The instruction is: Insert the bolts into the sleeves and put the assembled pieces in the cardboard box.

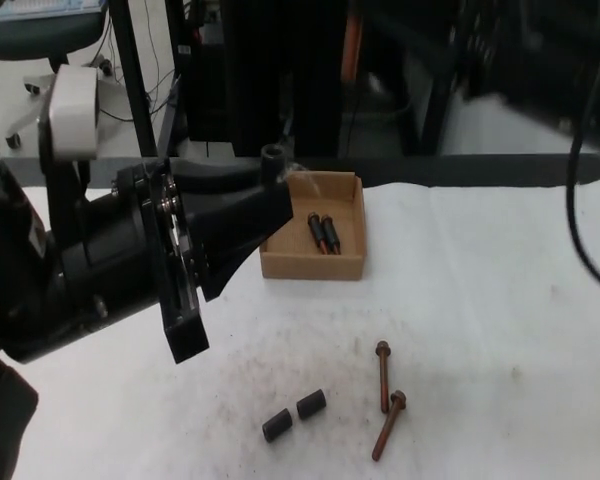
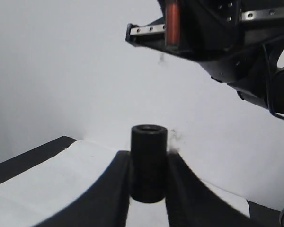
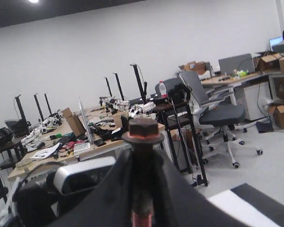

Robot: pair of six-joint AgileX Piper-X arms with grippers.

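High view: left gripper (image 1: 269,175) at upper centre, pinching a sleeve (image 1: 273,153) held clear of the bench (image 1: 500,300), probably to present its bore for mating. Cardboard box (image 1: 313,265) just right of it, two assembled pieces (image 1: 317,233) inside. Lower centre: two loose sleeves (image 1: 311,404), with two loose bolts (image 1: 383,375) to their right.
Left wrist: sleeve upright between the fingers, open end up. Right gripper (image 2: 172,35) at upper right clamps a bolt (image 2: 172,21), offset from the bore, so it needs aligning. Nothing between them.
Right wrist: fingers pinch the shank, head toward the lens. Desks (image 3: 85,137) behind.
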